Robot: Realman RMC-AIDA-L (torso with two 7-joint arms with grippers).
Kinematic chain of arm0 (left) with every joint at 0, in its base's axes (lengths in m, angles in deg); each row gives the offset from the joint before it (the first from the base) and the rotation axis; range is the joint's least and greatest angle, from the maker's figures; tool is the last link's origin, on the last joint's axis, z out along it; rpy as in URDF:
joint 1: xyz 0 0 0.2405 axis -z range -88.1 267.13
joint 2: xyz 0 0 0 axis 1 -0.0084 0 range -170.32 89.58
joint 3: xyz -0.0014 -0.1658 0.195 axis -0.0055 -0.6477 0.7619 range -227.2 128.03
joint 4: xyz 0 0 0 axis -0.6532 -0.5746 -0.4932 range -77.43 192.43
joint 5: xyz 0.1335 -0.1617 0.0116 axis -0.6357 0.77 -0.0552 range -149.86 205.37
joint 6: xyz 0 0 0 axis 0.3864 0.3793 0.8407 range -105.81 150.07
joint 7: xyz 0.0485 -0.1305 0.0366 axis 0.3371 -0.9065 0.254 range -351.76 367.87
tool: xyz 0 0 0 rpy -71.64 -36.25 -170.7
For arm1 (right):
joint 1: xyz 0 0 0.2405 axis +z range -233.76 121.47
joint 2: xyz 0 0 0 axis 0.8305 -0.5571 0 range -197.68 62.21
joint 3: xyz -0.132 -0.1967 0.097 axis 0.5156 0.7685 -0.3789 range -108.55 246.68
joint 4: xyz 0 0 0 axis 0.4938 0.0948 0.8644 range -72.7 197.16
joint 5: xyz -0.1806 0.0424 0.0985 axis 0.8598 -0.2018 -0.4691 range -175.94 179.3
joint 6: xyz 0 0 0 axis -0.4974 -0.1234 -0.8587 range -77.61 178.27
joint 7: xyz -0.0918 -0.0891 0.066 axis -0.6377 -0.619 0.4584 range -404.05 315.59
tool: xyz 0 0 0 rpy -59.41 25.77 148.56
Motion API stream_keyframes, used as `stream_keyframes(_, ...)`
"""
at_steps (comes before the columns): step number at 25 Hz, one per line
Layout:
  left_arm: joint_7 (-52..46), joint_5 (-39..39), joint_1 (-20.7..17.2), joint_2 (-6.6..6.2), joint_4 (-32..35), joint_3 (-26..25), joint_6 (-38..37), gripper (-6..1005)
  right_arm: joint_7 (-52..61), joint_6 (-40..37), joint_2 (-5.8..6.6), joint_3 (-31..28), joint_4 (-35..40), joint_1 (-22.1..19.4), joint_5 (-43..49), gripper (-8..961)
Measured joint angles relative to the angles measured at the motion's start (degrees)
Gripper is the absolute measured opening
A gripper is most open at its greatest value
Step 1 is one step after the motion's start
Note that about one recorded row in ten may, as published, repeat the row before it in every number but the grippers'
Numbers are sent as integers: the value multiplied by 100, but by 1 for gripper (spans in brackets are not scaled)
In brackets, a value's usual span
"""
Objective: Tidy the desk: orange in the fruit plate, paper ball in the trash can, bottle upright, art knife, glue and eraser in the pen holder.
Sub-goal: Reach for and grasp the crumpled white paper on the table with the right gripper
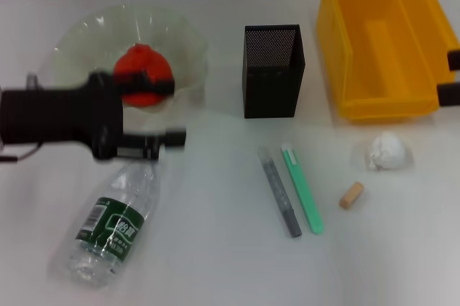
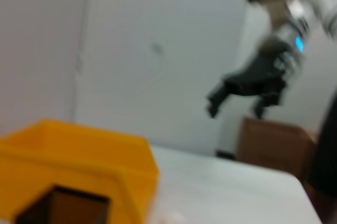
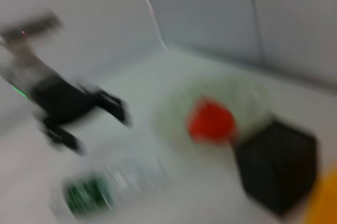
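Looking down from the head cam, I've got the left gripper (image 1: 167,112) hanging over the desk (image 1: 215,248) just in front of the fruit plate (image 1: 180,40), fingers spread apart with nothing between them. The orange (image 1: 144,65) sits in that plate already. The bottle (image 1: 115,227) lies on its side right below the gripper, cap end toward it. The pen holder (image 1: 272,70) stands upright in the middle, with the trash can (image 1: 377,40) off to its right. The glue (image 1: 280,192) and art knife (image 1: 302,189) lie side by side in front of the holder, then the eraser (image 1: 351,195) and the paper ball (image 1: 387,151) further right. The right gripper (image 2: 237,98) is up in the air off the right edge, fingers apart too, holding nothing.
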State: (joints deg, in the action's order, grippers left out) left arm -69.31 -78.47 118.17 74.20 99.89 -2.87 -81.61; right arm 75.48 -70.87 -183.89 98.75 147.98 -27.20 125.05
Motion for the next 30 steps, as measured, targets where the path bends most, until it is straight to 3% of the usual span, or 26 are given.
stream_keyframes(2, 11, -398, -7, 76, 69, 0, -90, 841, 753, 7, -93, 851, 840, 208, 1206, 753)
stream_keyframes(5, 11, -508, -8, 102, 69, 0, -77, 839, 1042, 83, -168, 1384, 1028, 331, 1984, 751)
stream_keyframes(9, 13, -660, -9, 137, 69, -6, -28, 838, 1401, 506, -319, 2365, 982, 408, 3048, 749)
stream_keyframes(12, 14, -684, -10, 149, 45, -1, 43, 836, 1885, 1413, -339, 3295, 485, 353, 3406, 747)
stream_keyframes(25, 20, -942, -40, 269, 17, 13, 240, 830, 2238, 3197, -334, 4416, -1760, 888, 3477, 738)
stream_keyframes(30, 20, -944, -89, 264, 15, -3, 250, 828, 2219, 3421, -335, 4547, -2035, 976, 3474, 735)
